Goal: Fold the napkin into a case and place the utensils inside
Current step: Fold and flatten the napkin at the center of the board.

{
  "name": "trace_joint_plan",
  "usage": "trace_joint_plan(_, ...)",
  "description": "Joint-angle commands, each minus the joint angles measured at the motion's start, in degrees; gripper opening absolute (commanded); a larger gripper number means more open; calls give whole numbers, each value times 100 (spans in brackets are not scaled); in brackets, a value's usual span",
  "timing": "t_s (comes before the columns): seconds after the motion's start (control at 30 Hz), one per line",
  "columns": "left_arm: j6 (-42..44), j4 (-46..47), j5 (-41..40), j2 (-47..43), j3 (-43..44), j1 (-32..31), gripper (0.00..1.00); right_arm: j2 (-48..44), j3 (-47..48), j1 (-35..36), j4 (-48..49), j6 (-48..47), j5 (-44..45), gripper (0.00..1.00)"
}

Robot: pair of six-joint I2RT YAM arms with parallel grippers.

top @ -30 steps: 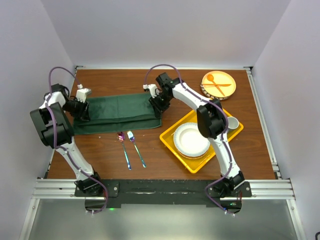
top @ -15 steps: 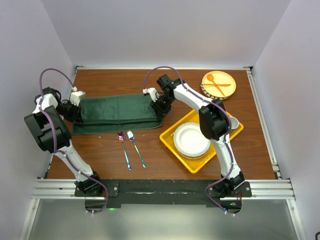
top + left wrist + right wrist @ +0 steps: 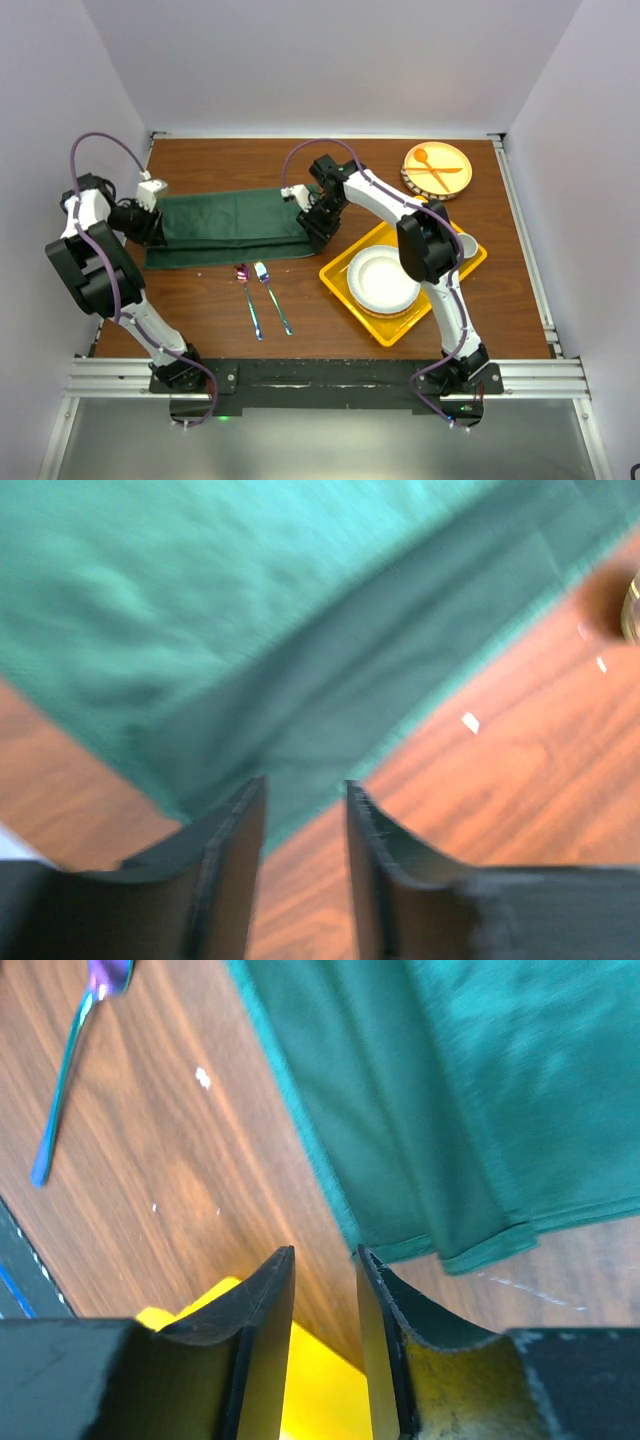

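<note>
Two grippers sit at opposite ends of the napkin [image 3: 235, 228], which lies on the table [image 3: 200, 320] as a long dark green strip folded lengthwise, its layers showing as stepped edges along the near side. The left gripper [image 3: 152, 226] is at the strip's left end. In the left wrist view its jaws [image 3: 305, 785] stand a narrow gap apart with nothing pinched between them, the cloth's corner lying just past the tips. The right gripper [image 3: 318, 222] is at the right end, low over the near right corner. In the right wrist view its jaws [image 3: 325, 1252] are likewise slightly parted and empty, with bare wood and a bit of the yellow tray [image 3: 340, 275] seen through the gap and the napkin's hemmed corner just beside one finger. The spoon [image 3: 247, 300] and fork [image 3: 272, 298] lie side by side on the wood just in front of the napkin, heads toward it, apart from the cloth. The tray, to their right, carries a white plate [image 3: 382, 280].
</note>
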Motion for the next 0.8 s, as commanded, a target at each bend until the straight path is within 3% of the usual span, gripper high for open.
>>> trace_joint_plan(0.0, -1221, 1093, 5, -85, 405, -111, 45, -428, 382, -156, 636, 886, -31, 38)
trace_joint_plan(0.3, -1864, 1237, -778, 592, 809, -305, 47, -138, 312, -165, 1138, 1170, 444, 52)
trace_joint_plan(0.77, -1943, 1570, -1200, 742, 344, -437, 48, 302, 549, -165, 1086, 1100, 708, 52)
